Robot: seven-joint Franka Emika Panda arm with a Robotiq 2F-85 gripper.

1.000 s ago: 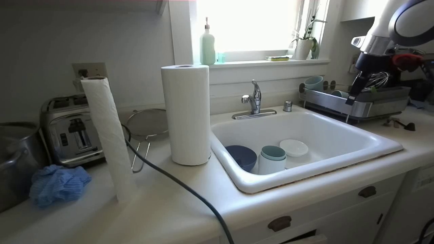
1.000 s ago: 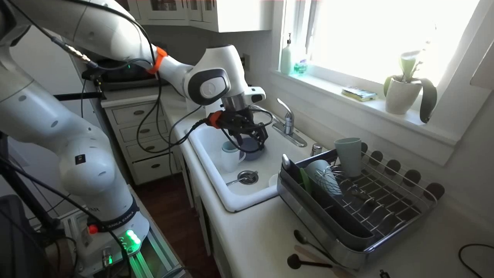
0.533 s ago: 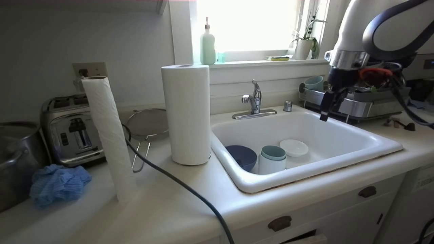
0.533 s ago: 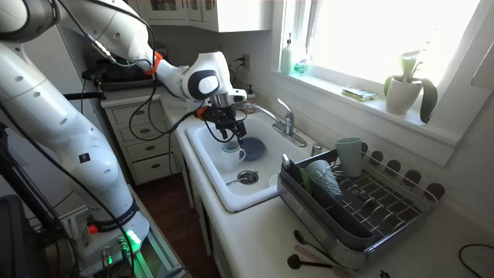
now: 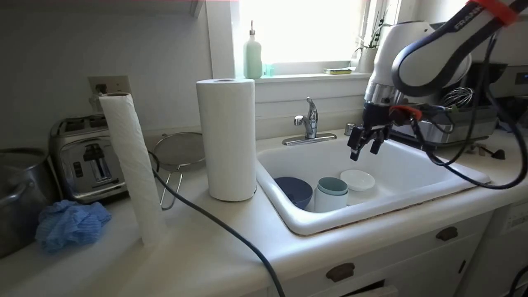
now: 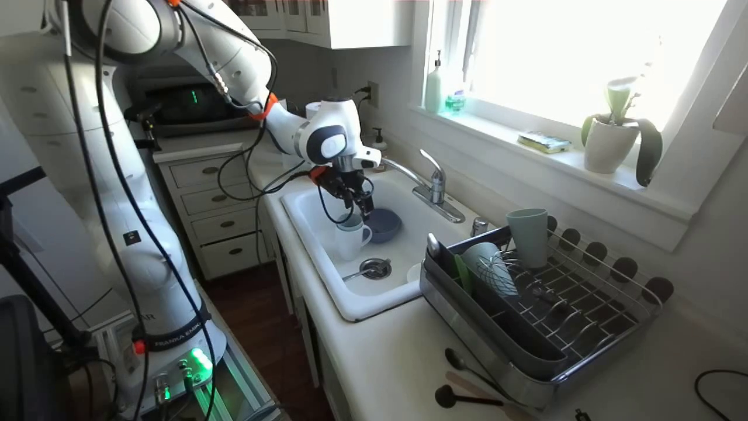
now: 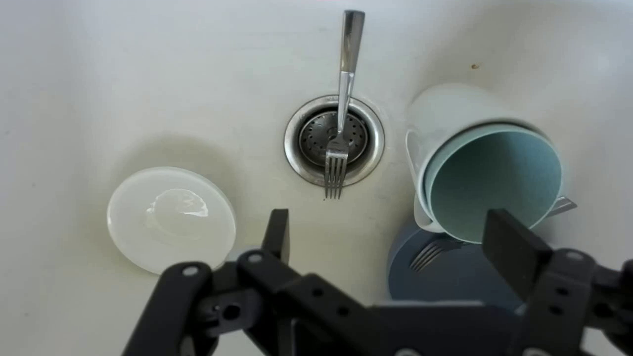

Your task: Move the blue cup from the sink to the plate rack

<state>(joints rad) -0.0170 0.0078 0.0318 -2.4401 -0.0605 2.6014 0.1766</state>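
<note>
The blue cup (image 5: 332, 185) stands nested inside a white mug (image 5: 330, 203) in the sink (image 5: 387, 210); only its upper part and inside show. In the wrist view the cup (image 7: 494, 178) is at the right, its opening toward the camera. My gripper (image 7: 389, 216) is open with nothing between its fingers. The right finger (image 7: 514, 252) overlaps the cup's lower rim in that view. In an exterior view the gripper (image 5: 364, 152) hangs above the sink, right of and higher than the cup. The plate rack (image 6: 461, 321) stands on the counter beside the sink.
A dark blue bowl (image 5: 295, 192) with a fork, a white dish (image 5: 357, 180) and a fork at the drain (image 7: 346, 59) lie in the sink. The faucet (image 6: 435, 181) stands behind. The rack holds another pale tumbler (image 6: 527, 237), a tilted cup (image 6: 489, 266) and a whisk.
My gripper has moved away from the rack side, over the sink and lower, nearer the cup. Its two fingers now show spread apart. The cup and other dishes have not moved.
</note>
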